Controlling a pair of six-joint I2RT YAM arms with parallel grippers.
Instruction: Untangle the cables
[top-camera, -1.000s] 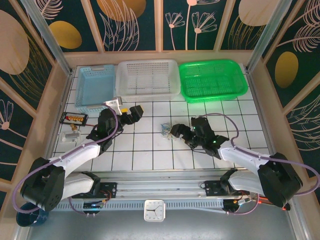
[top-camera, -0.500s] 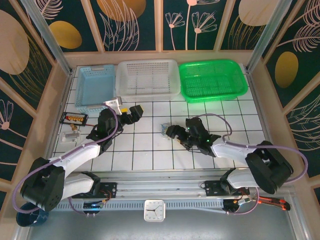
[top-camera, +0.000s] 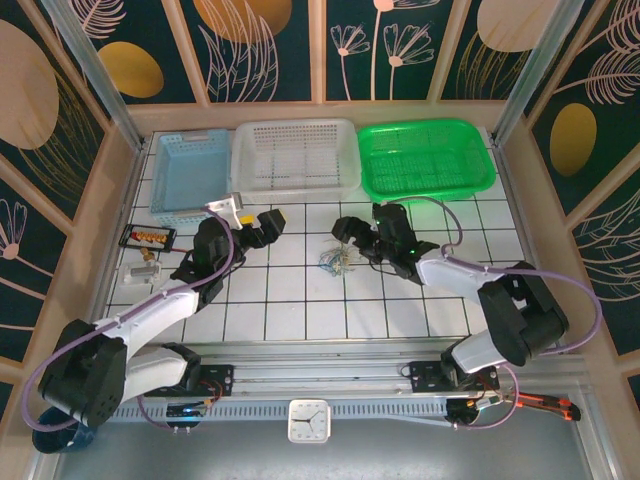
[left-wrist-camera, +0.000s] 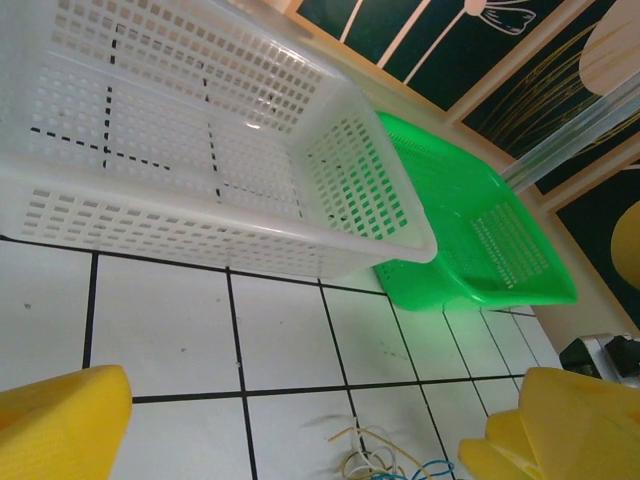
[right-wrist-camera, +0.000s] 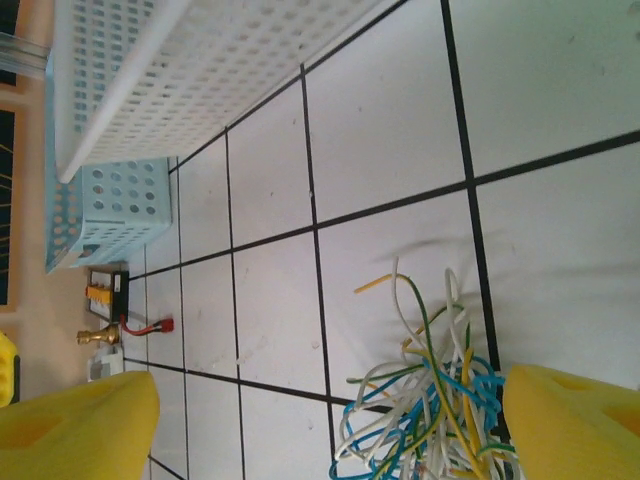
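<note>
White tiled tabletop (top-camera: 300, 300) bears the small tangle of thin yellow, blue and whitish wires (top-camera: 335, 262), loose, just beside the right gripper (top-camera: 350, 232). Its jaws and those of the left gripper (top-camera: 268, 224) stand apart, empty. This looks like the approach; next, each must pinch a separate strand.

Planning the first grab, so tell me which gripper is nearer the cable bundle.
Right. The right gripper is open just beyond the cables, on their far side. The left gripper, also open, sits farther off to their left.

no readable text, clock (top-camera: 309, 420) numerals too small
</note>
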